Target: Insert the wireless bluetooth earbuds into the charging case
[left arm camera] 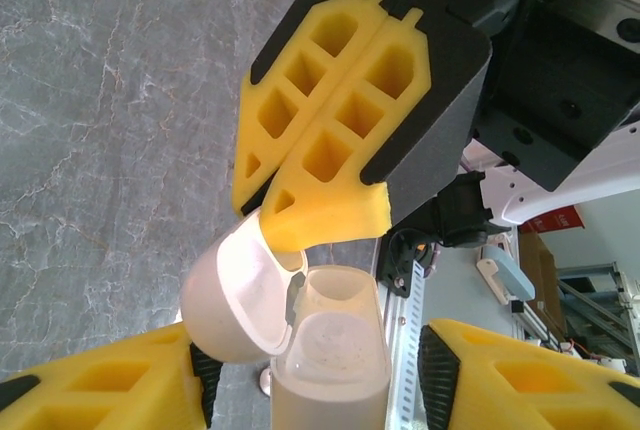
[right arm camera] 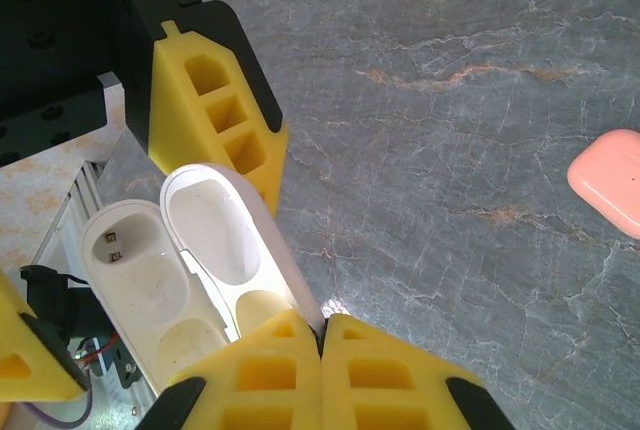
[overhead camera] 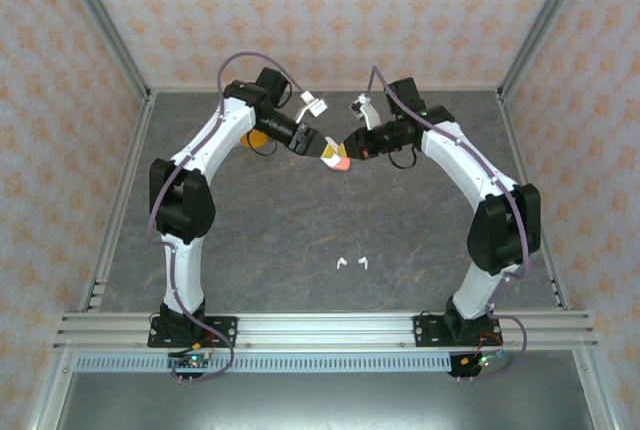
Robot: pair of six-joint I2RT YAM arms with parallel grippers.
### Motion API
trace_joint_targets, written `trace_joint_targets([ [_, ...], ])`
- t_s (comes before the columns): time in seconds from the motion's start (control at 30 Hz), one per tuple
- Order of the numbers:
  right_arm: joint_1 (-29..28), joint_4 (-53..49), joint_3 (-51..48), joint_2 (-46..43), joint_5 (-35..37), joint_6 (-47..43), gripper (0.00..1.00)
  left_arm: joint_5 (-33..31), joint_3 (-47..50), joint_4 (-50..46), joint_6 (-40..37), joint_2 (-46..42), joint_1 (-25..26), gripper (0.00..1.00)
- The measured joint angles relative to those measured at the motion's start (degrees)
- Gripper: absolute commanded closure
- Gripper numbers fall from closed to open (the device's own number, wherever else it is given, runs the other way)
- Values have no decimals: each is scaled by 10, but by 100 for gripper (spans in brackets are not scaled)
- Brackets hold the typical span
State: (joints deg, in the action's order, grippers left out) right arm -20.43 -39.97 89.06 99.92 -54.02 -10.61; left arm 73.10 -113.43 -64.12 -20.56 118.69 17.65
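Two white earbuds (overhead camera: 341,263) lie on the counter (overhead camera: 300,220), 6 o'clock from one open white case (right arm camera: 215,230). The right pincer (right arm camera: 322,340) pinches its lid; the left pincer (left arm camera: 312,360) is open around it.

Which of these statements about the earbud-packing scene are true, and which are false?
1. The white charging case stands open. True.
2. Two white earbuds lie on the table. True.
3. The white earbuds sit in the open case. False: they lie on the table, and the well in view is empty.
4. The right gripper has its jaws spread wide. False: its fingertips are pressed together.
5. The pink case is held by a gripper. False: it lies closed on the table.
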Motion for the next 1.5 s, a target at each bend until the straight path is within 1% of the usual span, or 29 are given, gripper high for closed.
trace_joint_targets([
  [0.23,0,-3,0,3,0,0,100,0,-1,-14,-10,12,0,50],
  [0.53,0,-4,0,7,0,0,100,4,-2,-23,-21,16,0,60],
  [0.63,0,-4,0,7,0,0,100,6,-2,-23,-21,16,0,62],
  [0.77,0,-4,0,7,0,0,100,11,-3,-23,-21,16,3,66],
  [0.93,0,-4,0,7,0,0,100,12,-11,-25,-21,18,7,76],
  [1.13,0,-5,0,7,6,0,100,15,-13,-26,-21,24,7,82],
  [1.2,0,-6,0,7,9,0,100,15,-13,-26,-21,24,7,87],
  [1.3,0,-6,0,7,12,1,100,15,-13,-26,-21,25,7,98],
  [1.33,0,-6,0,7,13,3,99,15,-13,-26,-21,25,7,100],
  [1.37,0,-5,0,7,15,4,94,15,-13,-26,-22,25,7,100],
  [1.47,-1,-3,0,5,20,16,75,15,-13,-25,-25,25,7,100],
  [1.5,-1,-1,0,2,26,21,67,14,-13,-25,-25,25,7,100],
])
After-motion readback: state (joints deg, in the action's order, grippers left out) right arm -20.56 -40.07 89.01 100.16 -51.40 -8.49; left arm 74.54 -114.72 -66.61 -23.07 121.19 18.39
